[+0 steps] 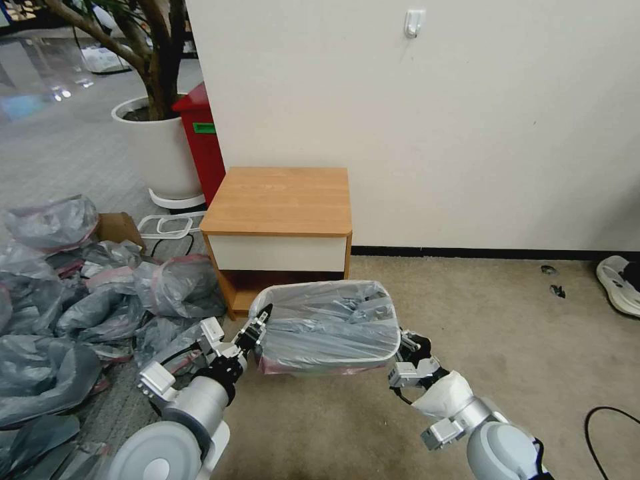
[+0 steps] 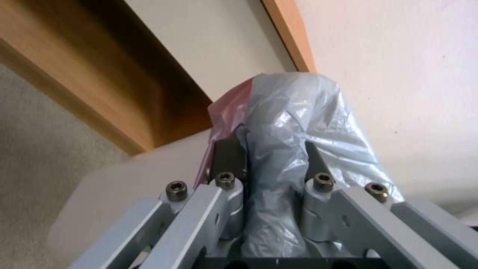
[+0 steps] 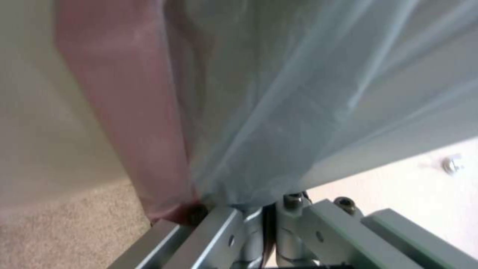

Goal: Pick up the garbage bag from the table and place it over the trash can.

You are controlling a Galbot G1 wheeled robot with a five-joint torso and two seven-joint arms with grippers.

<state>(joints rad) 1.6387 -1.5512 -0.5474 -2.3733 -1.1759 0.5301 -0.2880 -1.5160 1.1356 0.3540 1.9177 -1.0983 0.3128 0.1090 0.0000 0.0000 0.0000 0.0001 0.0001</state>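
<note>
With the garbage bag (image 1: 327,323) already stretched over the trash can's (image 1: 333,365) rim in front of the table (image 1: 280,200), left gripper (image 1: 261,321) and right gripper (image 1: 404,343) each pinch opposite edges, likely keeping the mouth taut

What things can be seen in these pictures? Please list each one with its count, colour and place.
garbage bag: one, grey with pink band, stretched over the bin
trash can: one, cream, floor before the table
table: one, light wood, white drawer, against the wall
bag pile: many, grey, floor at left
red bin: one, beside the plant pot
plant pot: one, white, behind the pile
shoe: one, white, far right
left gripper: jaws shut on the bag's left edge
right gripper: jaws shut on its right edge
</note>
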